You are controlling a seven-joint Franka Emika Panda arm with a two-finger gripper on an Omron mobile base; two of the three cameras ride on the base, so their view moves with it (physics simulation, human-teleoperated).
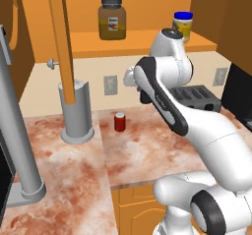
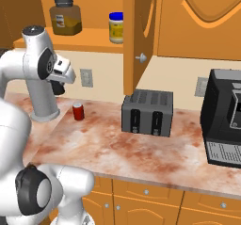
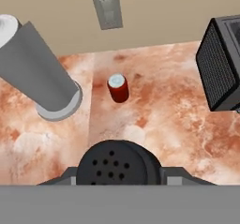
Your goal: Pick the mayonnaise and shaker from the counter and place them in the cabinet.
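While the mayonnaise (image 1: 183,24) sits on the cabinet (image 1: 142,41) shelf beside the amber jar (image 1: 112,18), the gripper (image 3: 118,171) is clenched on the shaker (image 3: 116,163), above the counter (image 3: 154,124) near the red can (image 3: 118,88).

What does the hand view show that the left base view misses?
Hand view adds: the tiny black shaker, perforated top up, clamped in the claw. Left base view adds: the orange-brown wooden cabinet, its shelf holding the small pale-yellow mayonnaise jar with a blue lid and a larger amber jar with a dark lid. Both: small red can with a silver top, grey upright cylinder, dark toaster, wall outlet.
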